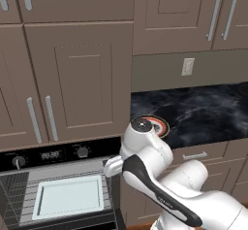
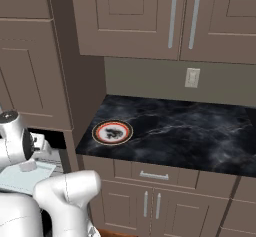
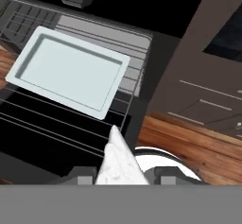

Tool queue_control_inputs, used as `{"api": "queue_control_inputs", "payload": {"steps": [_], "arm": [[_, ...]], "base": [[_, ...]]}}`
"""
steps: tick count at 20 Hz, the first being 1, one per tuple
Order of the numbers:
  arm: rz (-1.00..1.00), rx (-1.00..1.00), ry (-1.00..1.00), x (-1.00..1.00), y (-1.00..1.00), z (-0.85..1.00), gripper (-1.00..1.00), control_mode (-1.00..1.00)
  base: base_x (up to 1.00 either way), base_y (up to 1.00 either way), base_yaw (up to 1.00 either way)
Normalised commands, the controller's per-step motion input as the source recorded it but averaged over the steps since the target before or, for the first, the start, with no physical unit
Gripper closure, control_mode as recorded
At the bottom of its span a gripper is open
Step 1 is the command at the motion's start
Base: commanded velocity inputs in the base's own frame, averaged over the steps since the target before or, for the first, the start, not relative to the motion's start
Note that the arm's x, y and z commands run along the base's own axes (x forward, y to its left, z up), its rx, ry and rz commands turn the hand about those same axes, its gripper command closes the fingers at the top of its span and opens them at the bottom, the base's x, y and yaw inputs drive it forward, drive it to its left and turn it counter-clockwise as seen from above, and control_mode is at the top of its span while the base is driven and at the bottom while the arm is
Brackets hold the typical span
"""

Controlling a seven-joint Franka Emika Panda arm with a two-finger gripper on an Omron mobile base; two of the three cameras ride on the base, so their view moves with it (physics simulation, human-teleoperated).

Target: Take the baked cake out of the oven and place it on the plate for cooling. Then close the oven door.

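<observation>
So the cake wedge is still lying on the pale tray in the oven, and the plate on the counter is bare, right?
Not quite. The hand view shows the cake held between the gripper fingers, off the empty tray. The plate on the counter is indeed bare.

Rising as a white arm (image 1: pixel 160 185) from the base, folding at a dark-jointed elbow and reaching forward and low. Pointing the hand downward, with the gripper (image 3: pixel 120 176) showing two small dark fingertips (image 3: pixel 85 178) set moderately apart. Clamping a pale, whitish wedge (image 3: pixel 118 161) between those tips, its narrow point sticking out ahead of the jaws.
</observation>
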Motion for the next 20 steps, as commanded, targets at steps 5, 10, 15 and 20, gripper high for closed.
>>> {"api": "queue_control_inputs", "payload": {"steps": [5, 10, 15, 20], "arm": [[-0.08, 0.0, 0.05, -0.01, -0.49, 0.18, 1.0, -1.0], [-0.06, 0.0, 0.01, 0.0, -0.51, 0.15, 1.0, -1.0], [-0.05, 0.0, 0.0, 0.0, -0.51, 0.11, 1.0, -1.0], [-0.03, 0.0, 0.0, 0.02, -0.5, 0.09, 1.0, -1.0]], "base": [[0.0, 0.0, 0.0], [0.0, 0.0, 0.0], [0.0, 0.0, 0.0], [0.0, 0.0, 0.0]]}}
